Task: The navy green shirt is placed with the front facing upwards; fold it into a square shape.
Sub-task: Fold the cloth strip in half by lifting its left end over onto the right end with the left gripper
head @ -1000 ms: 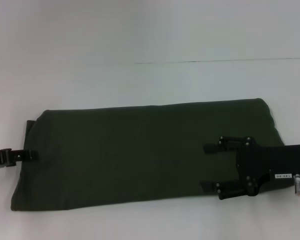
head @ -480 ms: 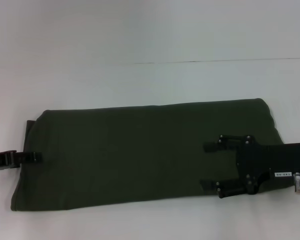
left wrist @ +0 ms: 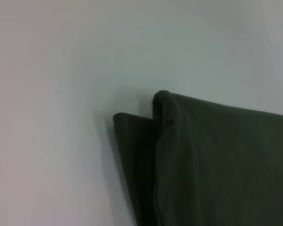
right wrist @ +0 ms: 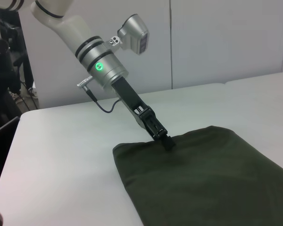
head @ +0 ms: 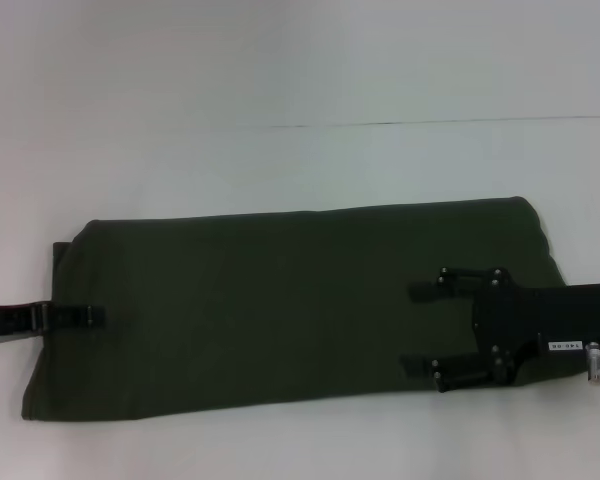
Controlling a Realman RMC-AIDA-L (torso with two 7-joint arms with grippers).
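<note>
In the lower half of the head view the navy green shirt (head: pixel 290 305) lies flat on the white bench (head: pixel 280 100), folded into a long band that runs from the lower left of the frame to the right edge, plain green side up, with no lettering showing. At the lower right the right gripper (head: pixel 417 331) reaches in from the right edge and sits over the shirt's right end; its jaws stand wide apart, one finger higher in the frame and one lower, both lying over the cloth with nothing between them. At the left edge, about mid-height of the band, the left gripper (head: pixel 92 316) comes in low and thin, its tip over the shirt's left end. From the right wrist view the left gripper (right wrist: pixel 167 142) shows as a single dark tip pressed against the shirt's far edge (right wrist: pixel 212 179); whether its jaws are together or clamped on cloth, I cannot tell. The left wrist view shows a folded corner of the shirt (left wrist: pixel 217 165), one layer stepped over another, on the bench (left wrist: pixel 52 94). Beyond the shirt, a thin seam (head: pixel 430 122) crosses the bench top.
</note>
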